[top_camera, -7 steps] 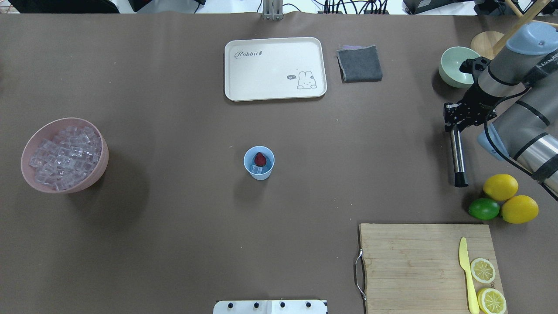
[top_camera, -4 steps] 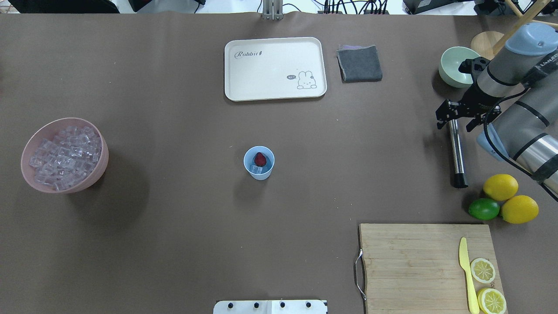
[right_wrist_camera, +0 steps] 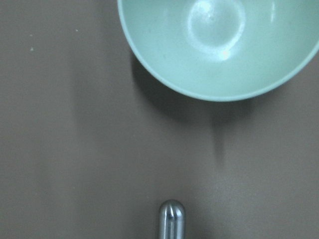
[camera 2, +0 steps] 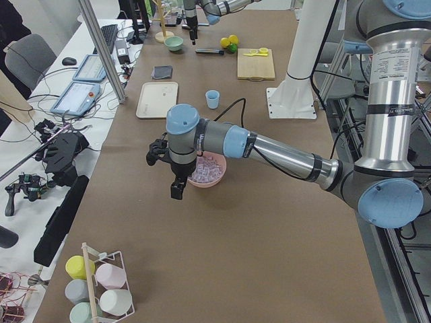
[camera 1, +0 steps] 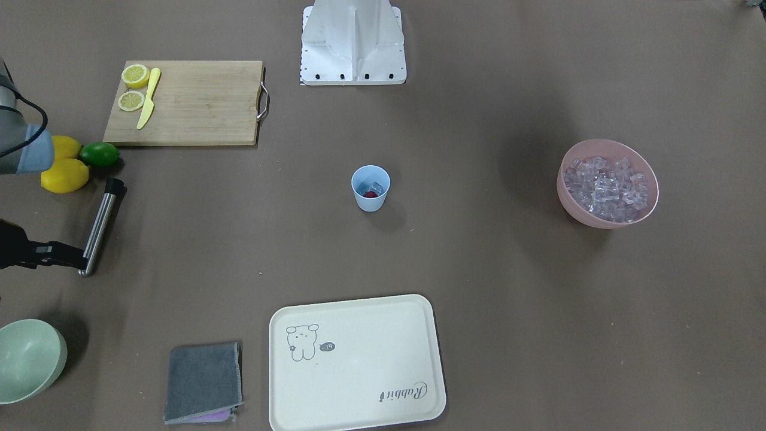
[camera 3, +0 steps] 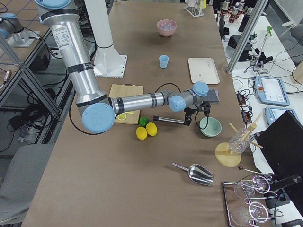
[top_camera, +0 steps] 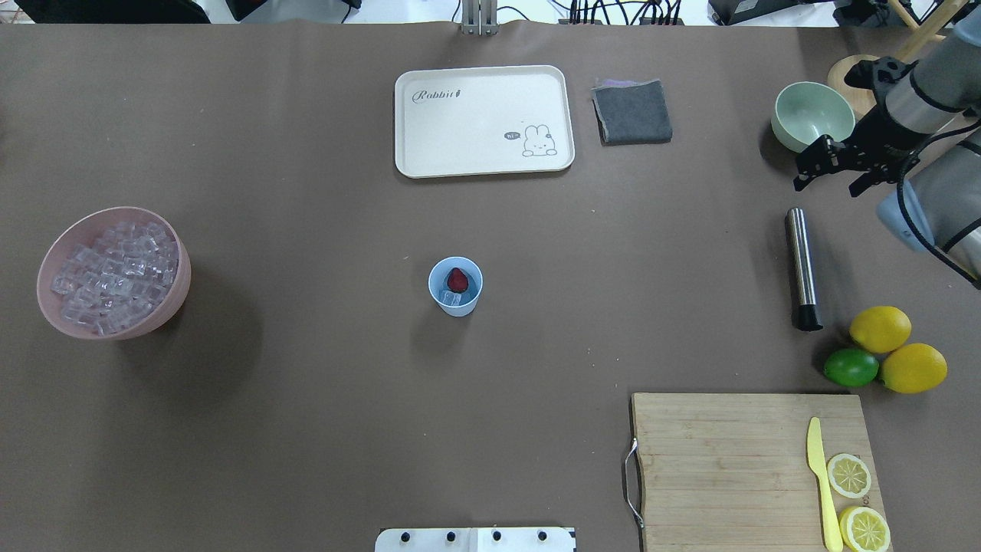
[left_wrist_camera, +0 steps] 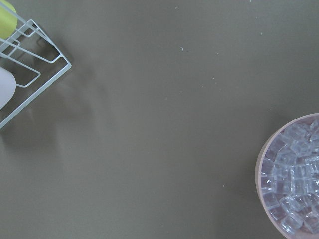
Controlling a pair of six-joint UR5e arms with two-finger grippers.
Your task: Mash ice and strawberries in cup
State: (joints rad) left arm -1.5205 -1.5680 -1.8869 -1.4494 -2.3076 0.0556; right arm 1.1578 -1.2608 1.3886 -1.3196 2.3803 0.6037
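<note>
The light blue cup point(top_camera: 455, 295) stands mid-table with the red strawberry point(top_camera: 457, 278) and some ice point(top_camera: 454, 300) inside; it also shows in the front view point(camera 1: 370, 191). More ice point(top_camera: 115, 272) fills the pink bowl point(top_camera: 172, 295) at the left. A steel muddler point(top_camera: 802, 268) lies flat on the table at the right. My right gripper point(top_camera: 829, 182) is open and empty, hovering beyond the muddler's rounded end point(right_wrist_camera: 172, 219). My left gripper point(camera 2: 176, 188) hangs beside the pink bowl point(camera 2: 209, 176); I cannot tell whether it is open or shut.
A cream tray point(top_camera: 483, 121), grey cloth point(top_camera: 632, 112) and pale green bowl point(top_camera: 812, 116) sit along the far side. Two lemons point(top_camera: 880, 328) and a lime point(top_camera: 851, 367) lie near the muddler's black tip. A cutting board point(top_camera: 736, 468) holds a yellow knife and lemon slices.
My right gripper opened, let go of the muddler's upper end and drew back toward the pale green bowl. The muddler stays lying on the table.
</note>
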